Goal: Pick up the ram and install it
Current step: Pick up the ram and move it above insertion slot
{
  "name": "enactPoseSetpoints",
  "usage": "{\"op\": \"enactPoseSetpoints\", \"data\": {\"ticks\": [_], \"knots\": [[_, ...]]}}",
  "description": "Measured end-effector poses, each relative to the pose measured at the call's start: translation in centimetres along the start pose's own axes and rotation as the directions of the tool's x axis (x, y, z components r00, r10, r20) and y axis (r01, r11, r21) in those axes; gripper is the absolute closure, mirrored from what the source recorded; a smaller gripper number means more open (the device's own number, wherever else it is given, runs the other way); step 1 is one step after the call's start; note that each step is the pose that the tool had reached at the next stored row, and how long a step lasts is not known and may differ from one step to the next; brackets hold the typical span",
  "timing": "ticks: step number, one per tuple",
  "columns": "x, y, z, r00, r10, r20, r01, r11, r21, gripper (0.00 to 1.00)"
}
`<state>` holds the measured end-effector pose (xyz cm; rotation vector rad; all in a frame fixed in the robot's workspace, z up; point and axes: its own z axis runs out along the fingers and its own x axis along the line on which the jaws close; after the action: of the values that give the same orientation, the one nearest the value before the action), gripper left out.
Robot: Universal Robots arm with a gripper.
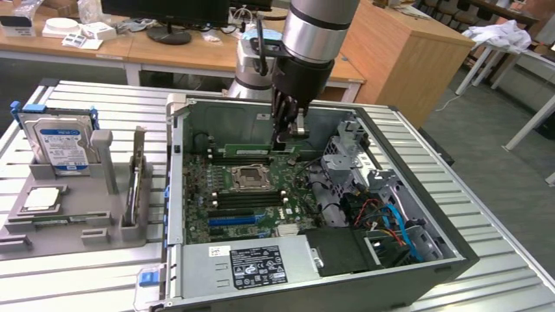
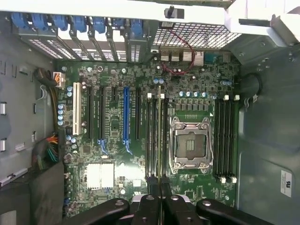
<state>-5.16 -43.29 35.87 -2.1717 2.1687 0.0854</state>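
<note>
The ram [image 1: 251, 150] is picked up, my jaws clamped shut on its top edge; it's still in the air, well above the slots [image 2: 151, 136] just beside the CPU socket [image 1: 249, 175]; it's not clicked in yet, so seating is what's left; it stands on edge, long axis parallel to those slots

Bright even light, soft shadows
</note>
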Motion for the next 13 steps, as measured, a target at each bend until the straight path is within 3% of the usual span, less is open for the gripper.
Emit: {"op": "enactPoseSetpoints", "data": {"ticks": [5,13], "knots": [[0.05,0.01,0.63,1.0,0.0,0.0,0.0,1.0,0.0,0.89],[-0.11,0.01,0.7,1.0,0.0,0.0002,0.0,1.0,0.0001,0.89]]}}
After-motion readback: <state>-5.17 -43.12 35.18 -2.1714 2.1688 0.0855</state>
